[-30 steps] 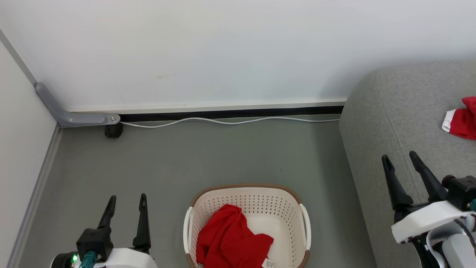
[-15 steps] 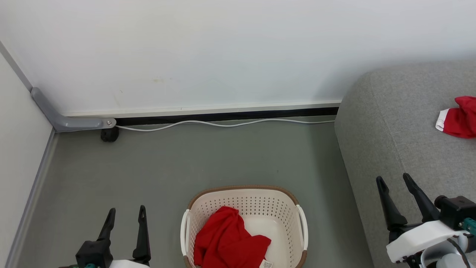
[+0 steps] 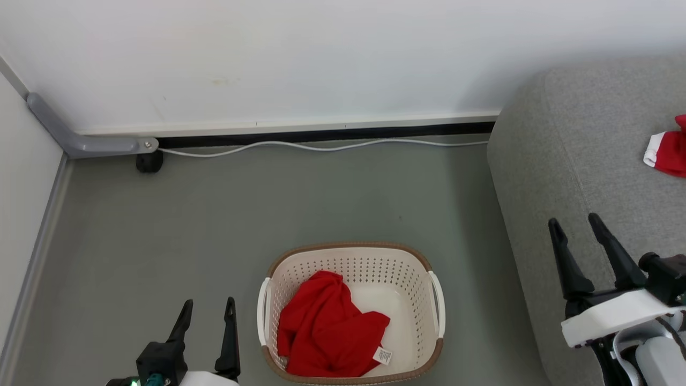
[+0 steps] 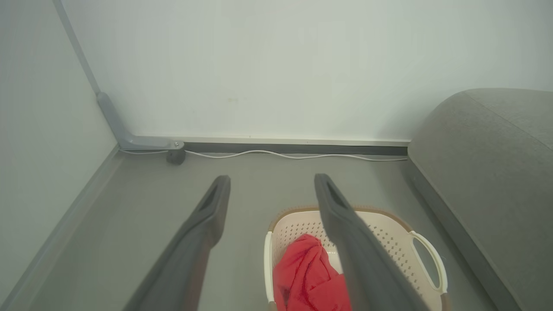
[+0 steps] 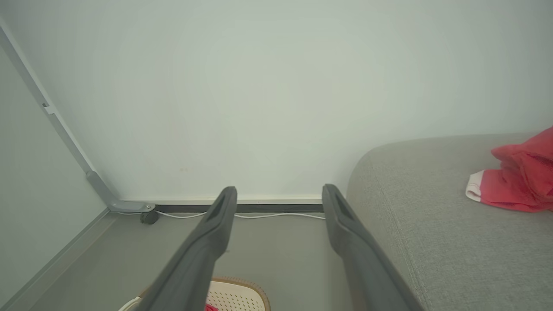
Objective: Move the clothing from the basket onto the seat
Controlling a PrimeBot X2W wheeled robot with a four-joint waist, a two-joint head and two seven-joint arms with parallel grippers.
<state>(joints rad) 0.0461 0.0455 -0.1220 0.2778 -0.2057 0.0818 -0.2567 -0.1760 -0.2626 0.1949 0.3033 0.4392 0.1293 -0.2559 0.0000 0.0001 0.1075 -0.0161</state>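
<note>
Both pincers are spread wide and hold nothing. Just right of the left pincer (image 3: 209, 302) sits the basket (image 3: 348, 246), with a red garment (image 3: 327, 332) bunched against its nearer wall. The right pincer (image 3: 573, 220) hovers over the seat (image 3: 579, 161), and the second garment (image 3: 667, 155) lies well beyond its tips. A descending finger could catch the perforated wall or a handle and tip the light basket. A shallow pinch on one fold might let the cloth slip to the floor.
</note>
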